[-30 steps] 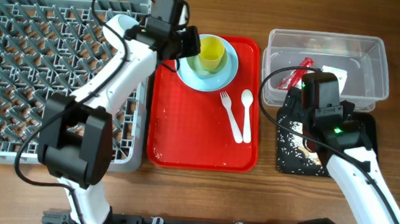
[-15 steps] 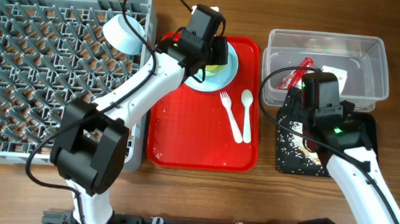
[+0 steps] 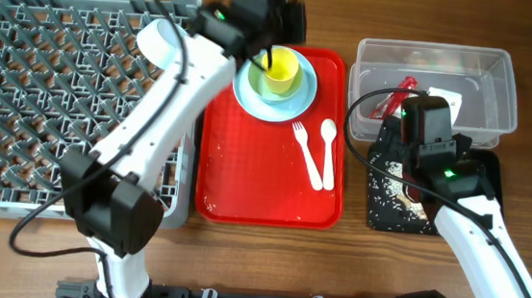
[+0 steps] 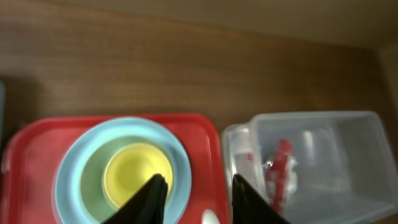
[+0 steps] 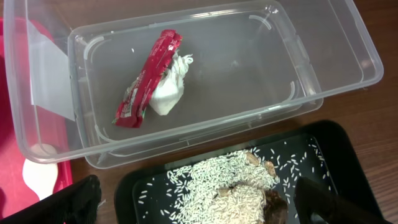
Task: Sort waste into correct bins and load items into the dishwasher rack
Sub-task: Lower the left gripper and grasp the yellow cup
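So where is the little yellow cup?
In the overhead view, the yellow cup sits inside the green bowl on the blue plate, top-left on the red tray.

wrapper [image 5: 148,79] in tub [image 5: 329,43], rice [image 5: 224,182] on tray [image 5: 339,163]

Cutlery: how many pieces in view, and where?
2. White fork and white spoon lie side by side on the red tray, below-right of the blue plate. The left arm covers part of the rack, so more could be hidden.

The flat red plastic tray [image 3: 253,191] is bare across its front half. The white left arm [image 3: 169,102] overhangs its back left corner; a white plastic fork [image 3: 302,144] and spoon [image 3: 329,135] lie by its right edge.
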Robot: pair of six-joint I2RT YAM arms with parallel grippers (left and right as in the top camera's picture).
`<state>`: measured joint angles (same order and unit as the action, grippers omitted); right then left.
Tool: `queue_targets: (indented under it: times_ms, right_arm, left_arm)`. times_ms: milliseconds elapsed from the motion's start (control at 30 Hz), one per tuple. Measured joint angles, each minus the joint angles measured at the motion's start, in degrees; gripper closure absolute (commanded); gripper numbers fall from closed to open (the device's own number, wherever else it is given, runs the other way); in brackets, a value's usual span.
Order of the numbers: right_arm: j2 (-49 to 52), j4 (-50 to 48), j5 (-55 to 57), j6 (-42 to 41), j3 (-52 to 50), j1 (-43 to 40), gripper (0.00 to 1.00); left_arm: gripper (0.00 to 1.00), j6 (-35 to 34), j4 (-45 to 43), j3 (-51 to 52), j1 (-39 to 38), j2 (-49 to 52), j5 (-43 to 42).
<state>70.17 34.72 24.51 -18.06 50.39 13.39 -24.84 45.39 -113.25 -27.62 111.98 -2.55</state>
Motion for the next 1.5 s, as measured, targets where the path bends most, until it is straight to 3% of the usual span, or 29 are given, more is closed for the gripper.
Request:
queue_targets:
  times_ms: [167, 533, 1033, 1500]
  right_arm:
    - [0.0, -0.02, 0.0, 0.0, 0.0, 0.0, 0.0]
    - [0.02, -0.02, 0.0, 0.0, 0.0, 0.0, 0.0]
    - [0.0, -0.02, 0.0, 0.0, 0.0, 0.0, 0.0]
    - [0.0, -0.02, 0.0, 0.0, 0.0, 0.0, 0.0]
  left_arm:
    - [0.63, 0.87, 8.13, -12.28, 2.67, 1.44, -4.02]
    - [0.74, 3.37, 11.21, -11.96, -2.73, 19.67, -2.78]
    - [0.76, 3.61, 11.43, -10.43, -3.23, 21.7, 3.58]
    - [0.88, 3.72, 10.4, -7.69, -3.96, 21.81, 5.2]
